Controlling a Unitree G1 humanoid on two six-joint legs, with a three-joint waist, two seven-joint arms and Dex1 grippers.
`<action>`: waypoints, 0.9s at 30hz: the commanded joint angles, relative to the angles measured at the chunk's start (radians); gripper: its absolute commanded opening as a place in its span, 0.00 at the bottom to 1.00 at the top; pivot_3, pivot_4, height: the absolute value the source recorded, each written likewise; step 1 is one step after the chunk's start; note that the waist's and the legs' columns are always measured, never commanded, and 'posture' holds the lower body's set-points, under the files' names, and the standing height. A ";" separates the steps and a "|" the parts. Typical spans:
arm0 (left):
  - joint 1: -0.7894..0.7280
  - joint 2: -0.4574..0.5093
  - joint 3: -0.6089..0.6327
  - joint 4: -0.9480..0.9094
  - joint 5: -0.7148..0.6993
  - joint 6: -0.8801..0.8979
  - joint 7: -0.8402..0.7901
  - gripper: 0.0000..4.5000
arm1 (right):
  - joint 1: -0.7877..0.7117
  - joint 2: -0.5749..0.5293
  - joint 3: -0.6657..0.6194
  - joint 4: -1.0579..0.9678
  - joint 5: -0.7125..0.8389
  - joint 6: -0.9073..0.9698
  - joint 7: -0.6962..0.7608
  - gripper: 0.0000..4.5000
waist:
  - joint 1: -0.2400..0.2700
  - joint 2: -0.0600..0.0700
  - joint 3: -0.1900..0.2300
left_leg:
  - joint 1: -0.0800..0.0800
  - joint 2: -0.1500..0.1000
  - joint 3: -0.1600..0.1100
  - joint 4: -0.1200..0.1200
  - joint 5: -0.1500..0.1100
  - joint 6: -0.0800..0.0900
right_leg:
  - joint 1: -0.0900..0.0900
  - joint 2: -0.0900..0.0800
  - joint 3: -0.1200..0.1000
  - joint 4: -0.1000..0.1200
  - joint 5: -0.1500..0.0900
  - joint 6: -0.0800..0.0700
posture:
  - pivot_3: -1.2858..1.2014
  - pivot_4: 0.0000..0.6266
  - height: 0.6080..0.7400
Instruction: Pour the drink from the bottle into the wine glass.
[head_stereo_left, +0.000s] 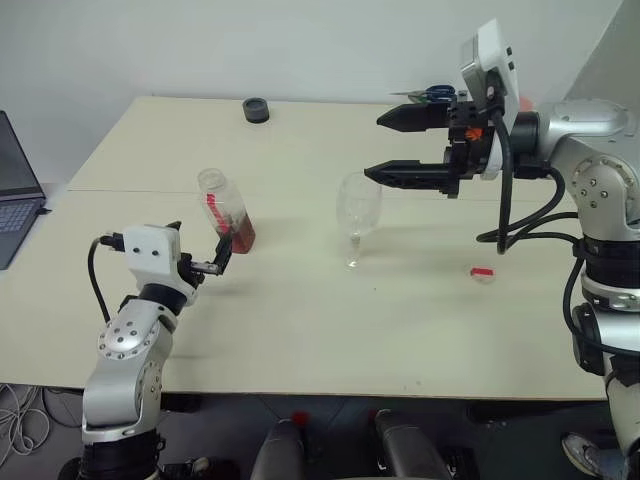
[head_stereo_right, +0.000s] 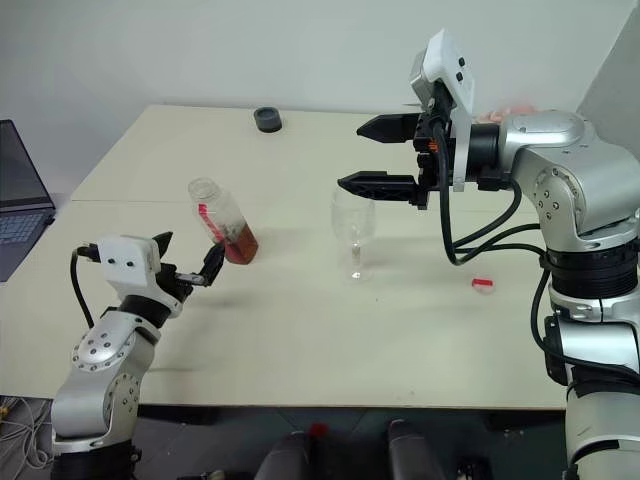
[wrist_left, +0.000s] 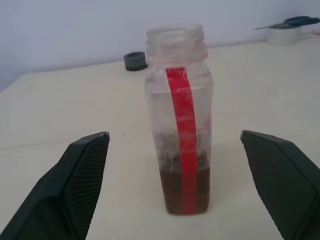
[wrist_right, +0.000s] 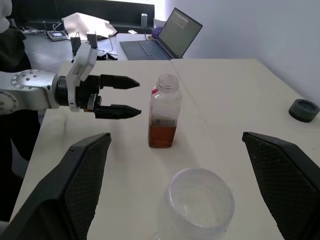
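Our left gripper (head_stereo_right: 187, 262) hangs in the air at the near left of the table (head_stereo_left: 300, 330), its fingers spread wide and holding nothing, pointing toward the bottle (head_stereo_right: 224, 222) just beyond their tips without touching it. The bottle stands upright and uncapped on the left half of the table, a red strip down its side and a shallow layer of drink (wrist_left: 172, 190) at its bottom. Our right gripper (head_stereo_left: 398, 146) hangs in the air at the right, fingers wide apart and empty, pointing left, just above and to the right of the glass (head_stereo_left: 357, 212). The glass stands upright near the table's middle, well apart from the bottle. A small red cap (head_stereo_left: 482, 272) lies on the table right of the glass. A dark round piece (head_stereo_left: 256, 109) rests near the far edge, and a laptop (head_stereo_left: 15, 190) sits at the far left.
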 joint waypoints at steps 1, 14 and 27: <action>-0.037 0.036 0.001 0.021 0.007 -0.002 -0.030 1.00 | -0.031 0.006 -0.011 -0.022 0.026 0.017 -0.004 1.00 | 0.000 0.000 0.000 | 0.000 0.000 0.000 0.000 0.000 0.000 | 0.000 0.000 0.000 0.000 0.000 0.000 | 0.52 0.24 1.00; -0.222 0.082 -0.048 0.311 0.035 -0.112 -0.160 1.00 | -0.008 0.009 -0.002 -0.057 0.021 0.021 -0.023 1.00 | -0.001 0.000 0.000 | 0.000 0.000 0.000 -0.001 0.000 0.000 | -0.001 0.000 0.000 0.000 0.000 -0.001 | 0.52 0.24 1.00; -0.349 0.052 -0.061 0.498 0.031 -0.222 -0.218 0.87 | 0.006 -0.001 0.012 -0.069 0.011 0.027 -0.030 1.00 | -0.001 0.000 0.000 | -0.001 0.000 0.000 -0.001 0.000 0.000 | -0.001 0.000 -0.001 0.000 0.001 -0.001 | 0.52 0.24 1.00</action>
